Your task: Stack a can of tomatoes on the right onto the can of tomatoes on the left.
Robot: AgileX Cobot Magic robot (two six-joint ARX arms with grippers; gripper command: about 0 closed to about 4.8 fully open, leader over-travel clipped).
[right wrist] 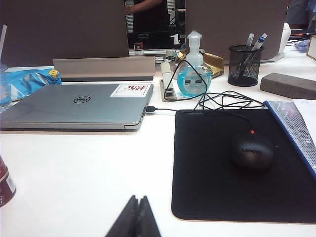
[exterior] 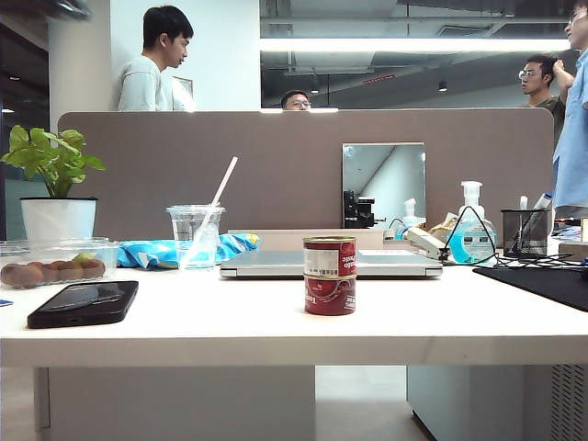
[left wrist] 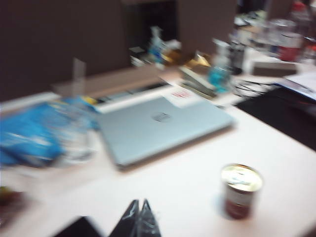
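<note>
Two red-labelled tomato cans are seen in the exterior view, already stacked: the upper can (exterior: 330, 257) sits squarely on the lower can (exterior: 330, 295), both upright, near the middle of the white tabletop (exterior: 230, 322) and just in front of the closed silver laptop (exterior: 331, 265).

In the left wrist view, which is blurred, the stack is seen from above as one shiny lid over a red body (left wrist: 241, 191). The left gripper (left wrist: 138, 217) is seen low in the frame, its dark fingertips pressed together to a point, nothing between them; it stands well apart from the cans, over bare table.

The right gripper (right wrist: 138, 217) is likewise closed tip to tip and empty, held low over the table beside a black mouse pad (right wrist: 232, 168) carrying a black corded mouse (right wrist: 252, 150). A sliver of the red can (right wrist: 5, 182) is caught at the frame edge.

Also noted:
- a clear plastic cup with a straw (exterior: 195, 234)
- a crumpled blue bag (exterior: 161, 250)
- a black phone lying flat (exterior: 84, 302)
- a blue pump bottle (exterior: 470, 230)
- a black mesh pen holder (exterior: 525, 230)
- a potted green plant (exterior: 55, 184)

Only a blurred dark bit of an arm shows in the exterior view, at the top left corner.
</note>
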